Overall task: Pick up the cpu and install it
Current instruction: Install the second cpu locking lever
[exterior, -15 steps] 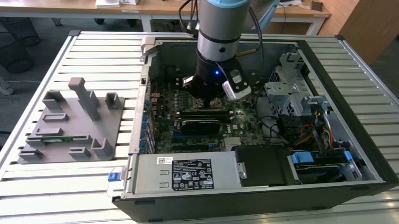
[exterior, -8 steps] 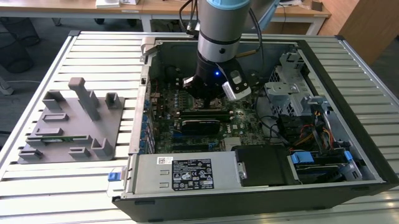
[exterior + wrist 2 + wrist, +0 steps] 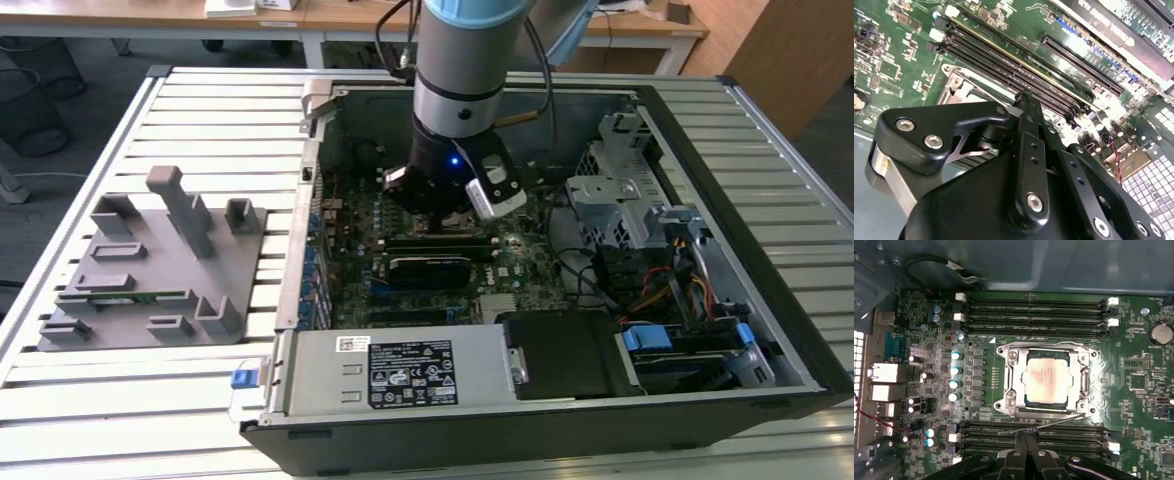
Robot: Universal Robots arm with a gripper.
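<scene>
CPU seated in its socket, gripper closed and empty just beside it

Your gripper (image 3: 1026,436) hangs low over the motherboard (image 3: 1139,410) with its fingertips pinched together on nothing, and the cpu (image 3: 1048,379) lies flat in the socket frame (image 3: 1010,385) just ahead of the tips, silver lid up, across the thin retention lever (image 3: 1054,422) that runs between them. The chip is nearly square, so it has no real long axis; its edges sit parallel to the frame and to the memory slots (image 3: 1034,315) on both sides. My worry is that lever and the frame look unlatched: a sideways nudge from the closed tips could snag the wire or shift the chip on its contacts, and any downward drift would press into the slots beneath you
</scene>
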